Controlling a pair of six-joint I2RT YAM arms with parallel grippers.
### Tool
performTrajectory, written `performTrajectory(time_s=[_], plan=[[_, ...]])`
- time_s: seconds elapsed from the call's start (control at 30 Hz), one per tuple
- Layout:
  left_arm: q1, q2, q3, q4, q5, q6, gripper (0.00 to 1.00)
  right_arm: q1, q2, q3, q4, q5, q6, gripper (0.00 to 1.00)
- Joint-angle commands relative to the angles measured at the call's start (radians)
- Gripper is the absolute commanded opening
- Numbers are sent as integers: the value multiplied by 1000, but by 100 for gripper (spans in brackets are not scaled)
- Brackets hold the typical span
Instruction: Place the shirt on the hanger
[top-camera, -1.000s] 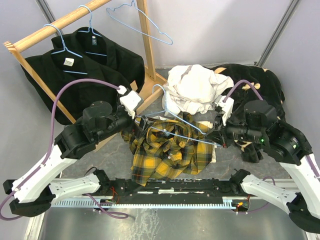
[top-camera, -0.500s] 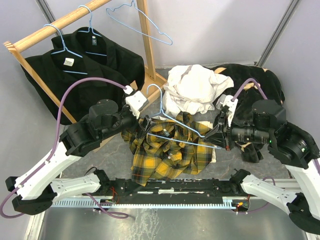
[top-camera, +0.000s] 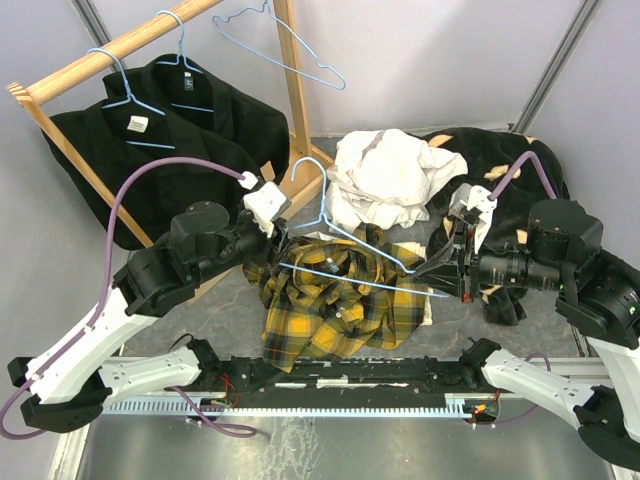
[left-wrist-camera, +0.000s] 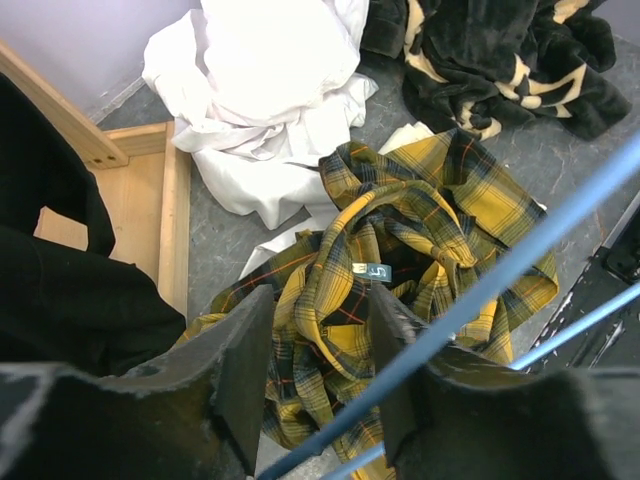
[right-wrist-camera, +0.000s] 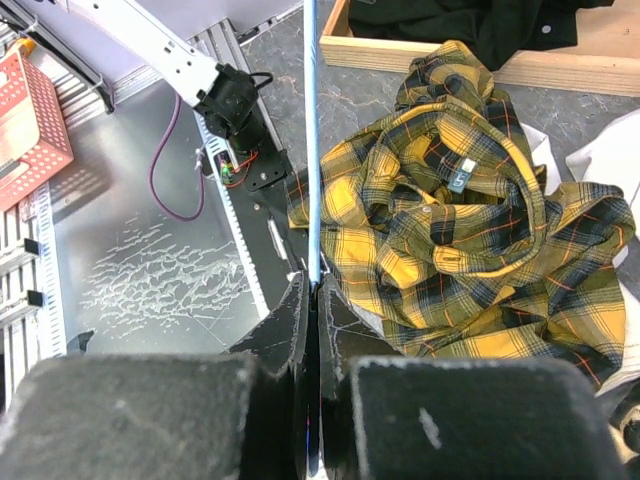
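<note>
Hanger (top-camera: 362, 280) higher, bar left-right, hook rearward.

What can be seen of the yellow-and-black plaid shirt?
The yellow-and-black plaid flannel shirt lies crumpled in a heap on the grey table, collar and small neck label facing up. It lies against the crumpled white shirt. Nothing grips it; the thin light-blue wire hanger is held over it.

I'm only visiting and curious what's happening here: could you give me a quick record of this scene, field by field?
Shirt: plaid, crumpled on the table, not on the hanger
Hanger: blue wire, held over the shirt
Right gripper: shut on the hanger's corner
Left gripper: jaws apart, at the hanger's other end
Nearby: white shirt heap behind
</note>
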Motion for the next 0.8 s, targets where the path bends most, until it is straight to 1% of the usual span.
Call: performTrajectory(time_s=[0.0,0.1,0.2,0.23,0.37,0.57,0.7,0.77], plan=[[3,-13,1,29,-3,25,44,-1,26,52,35,1,3,0],[3,-12,2,23,12,33,31,-1,52,81,26,5,-13,2],[4,-9,7,16,17,37,4,-1,90,126,-2,9,-47,8],[3,-8,9,13,22,40,3,-2,105,141,-12,11,-59,10],[4,-5,21,-3,46,48,3,-2,158,207,-47,39,-110,19],[2,1,33,-33,63,60,3,-2,219,296,-97,95,-163,38],[2,2,27,-48,62,74,3,-1,256,372,-137,159,-186,51],[2,6,23,-54,47,81,3,-2,259,387,-132,182,-183,55]])
